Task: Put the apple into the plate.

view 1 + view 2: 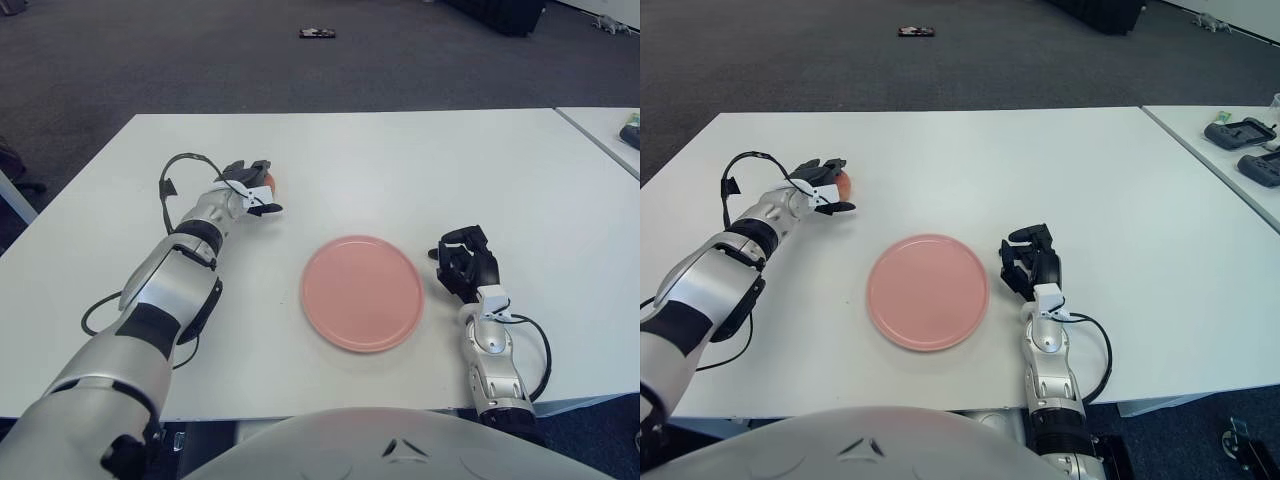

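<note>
Open beside one apple (pixel 270 182) - left hand (pixel 250 188) | one plate (pixel 362 292)

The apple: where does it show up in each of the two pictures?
Left eye view: apple upper left, by the open left hand.
Right eye view: apple further left, same open hand.
Shared landmark: the pink plate lies down-right of it in both.

Bare white table (pixel 400 165) lies between the left hand (pixel 250 190), open beside the apple (pixel 268 182), and the pink plate (pixel 361 291). Right hand (pixel 466 265) sits just right of the plate, apart from its rim.
</note>
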Motion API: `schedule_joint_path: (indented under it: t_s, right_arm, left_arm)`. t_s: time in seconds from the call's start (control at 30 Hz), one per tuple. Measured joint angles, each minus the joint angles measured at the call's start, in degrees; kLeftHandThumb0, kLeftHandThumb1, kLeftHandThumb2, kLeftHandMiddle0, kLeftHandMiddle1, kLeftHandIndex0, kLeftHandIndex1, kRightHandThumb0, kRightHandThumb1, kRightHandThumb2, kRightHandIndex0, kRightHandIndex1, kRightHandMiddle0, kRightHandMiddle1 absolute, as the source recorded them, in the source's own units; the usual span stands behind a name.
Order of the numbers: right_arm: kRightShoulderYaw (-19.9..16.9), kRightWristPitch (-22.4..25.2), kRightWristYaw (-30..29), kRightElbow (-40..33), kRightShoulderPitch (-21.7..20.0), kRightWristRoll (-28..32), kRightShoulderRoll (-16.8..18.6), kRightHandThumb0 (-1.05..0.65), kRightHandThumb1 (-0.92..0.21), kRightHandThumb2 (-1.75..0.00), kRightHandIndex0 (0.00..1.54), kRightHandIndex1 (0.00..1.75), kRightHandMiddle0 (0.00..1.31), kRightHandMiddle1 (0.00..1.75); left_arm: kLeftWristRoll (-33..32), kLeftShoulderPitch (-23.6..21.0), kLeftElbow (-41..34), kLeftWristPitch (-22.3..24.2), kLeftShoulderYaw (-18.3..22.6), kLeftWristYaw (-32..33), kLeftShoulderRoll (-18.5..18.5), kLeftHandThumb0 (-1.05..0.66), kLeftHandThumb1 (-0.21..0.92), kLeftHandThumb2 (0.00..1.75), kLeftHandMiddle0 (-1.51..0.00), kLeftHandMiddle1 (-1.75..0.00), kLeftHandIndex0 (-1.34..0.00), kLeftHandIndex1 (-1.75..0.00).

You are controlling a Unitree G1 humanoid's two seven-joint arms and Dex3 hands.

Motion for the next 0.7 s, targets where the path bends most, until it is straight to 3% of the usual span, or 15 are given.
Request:
schedule_joint_path:
  t_s: [0.13,0.27,0.5,0.57,0.63,0.7]
  right_arm:
    - [-0.08,-0.12,-0.24,0.0,0.07,-0.07,0.01,-0.36,-0.79,-0.7,0.6,1.21,0.27,1.75]
    - [-0.09,-0.12,-0.28,-0.05,0.09,-0.05,0.02,-0.36,-0.79,-0.7,0.59,1.21,0.27,1.75]
    - [-0.12,-0.12,-0.28,-0.27,0.26,-0.04,0.02,-0.36,-0.79,-0.7,0.59,1.2,0.27,1.75]
    - [-0.13,-0.11,-0.28,-0.33,0.33,-0.04,0.02,-0.36,-0.79,-0.7,0.59,1.2,0.27,1.75]
    - [-0.15,-0.11,-0.28,-0.4,0.4,-0.04,0.03,-0.36,-0.79,-0.7,0.58,1.2,0.27,1.75]
    - [-0.2,-0.1,-0.28,-0.48,0.47,-0.03,0.03,-0.36,-0.79,-0.7,0.58,1.2,0.27,1.75]
  left_arm:
    - [0.18,0.21,0.0,0.1,-0.27,2.13,-0.17,-0.8,0.63,0.65,-0.05,-1.2,-0.01,-1.38]
    - [0.11,0.27,-0.04,0.14,-0.15,3.49,-0.62,-0.72,0.51,0.82,-0.12,-1.36,-0.06,-1.65]
    - [-0.26,0.68,0.0,0.05,0.75,3.69,-0.94,-0.54,0.4,0.98,-0.28,-1.66,-0.22,-1.74]
    - [-0.3,0.76,0.04,0.07,0.92,3.57,-0.97,-0.48,0.44,1.04,-0.34,-1.7,-0.34,-1.74]
    - [-0.3,0.83,0.11,0.18,1.04,3.45,-0.98,-0.25,0.38,1.14,-0.5,-1.62,-0.38,-1.74]
    - [-0.3,0.85,0.16,0.34,1.11,3.23,-0.99,-0.13,0.35,1.2,-0.59,-1.58,-0.4,-1.75]
